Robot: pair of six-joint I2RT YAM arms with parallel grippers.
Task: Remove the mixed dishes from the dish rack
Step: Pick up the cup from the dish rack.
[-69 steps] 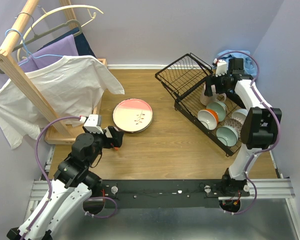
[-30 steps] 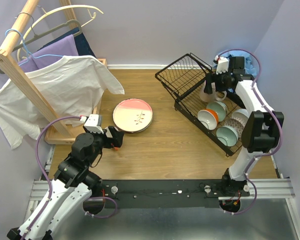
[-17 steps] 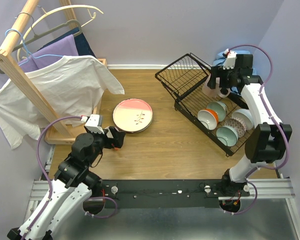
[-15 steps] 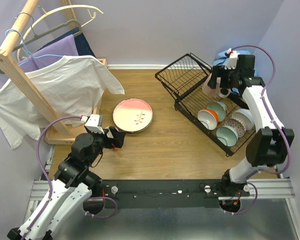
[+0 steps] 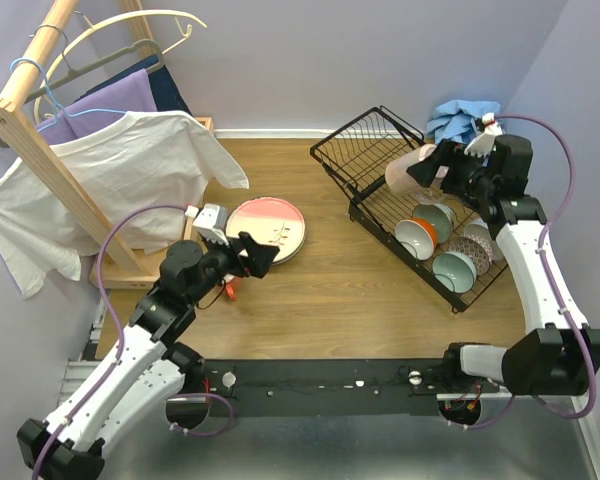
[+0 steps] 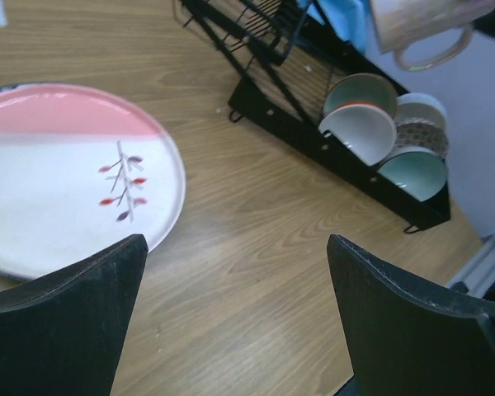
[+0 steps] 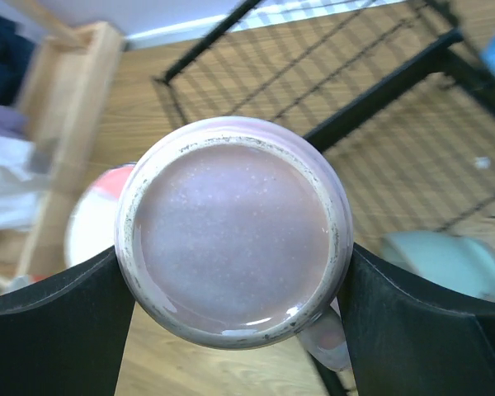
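Right gripper point(image 5: 428, 168) clamps a pink mug point(image 7: 231, 231) across its body, jaws spread wide around it. The mug hangs in the air above the dish rack point(image 5: 360, 210), its base turned to the wrist camera and its handle on the lower side. Beneath it, bowls point(image 5: 453, 270) stand on edge in the rack's slots. Left gripper point(image 5: 252, 255) gapes wide and holds nothing, hovering at the near edge of the pink-and-cream plate point(image 5: 265, 230) — which lies flat on the wooden table point(image 5: 330, 300), well apart from the rack.

Plate point(image 5: 266, 231) left of dish rack point(image 5: 370, 150), bowls point(image 5: 417, 238) inside (mug point(image 5: 412, 166) above)
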